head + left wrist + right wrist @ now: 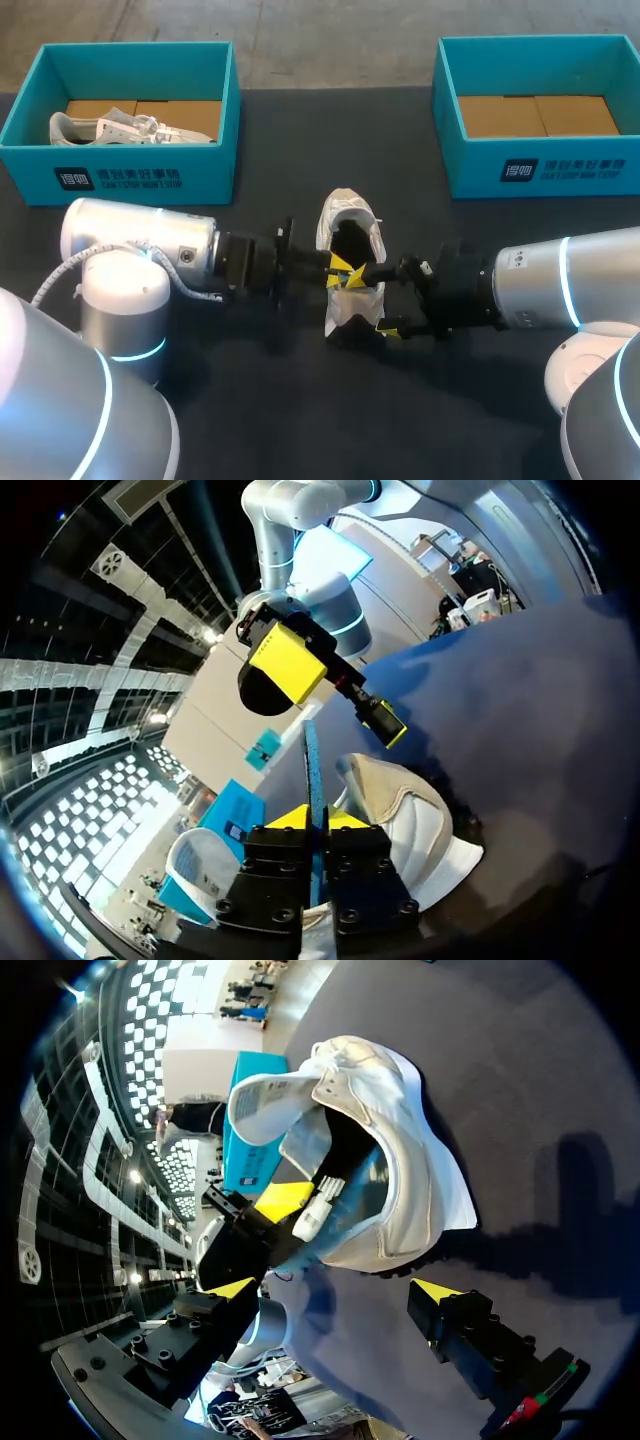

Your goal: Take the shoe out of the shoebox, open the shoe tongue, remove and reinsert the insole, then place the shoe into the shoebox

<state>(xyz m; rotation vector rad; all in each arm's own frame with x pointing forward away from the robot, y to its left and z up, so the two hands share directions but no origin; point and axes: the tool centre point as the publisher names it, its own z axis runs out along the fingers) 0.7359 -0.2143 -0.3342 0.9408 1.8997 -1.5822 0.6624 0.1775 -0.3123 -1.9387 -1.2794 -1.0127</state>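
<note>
one white shoe (352, 235) on counter (300, 410), left pincer (317, 818) clamped on thin blue insole (312, 760), right pincer (335, 1290) spread apart near heel; possible insole buckling, unbraced shoe sliding.

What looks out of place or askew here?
Nothing looks damaged or spilled. The white sneaker sits upright mid-table, and the left pincer grips a thin blue insole edge-on, as the task expects.
</note>
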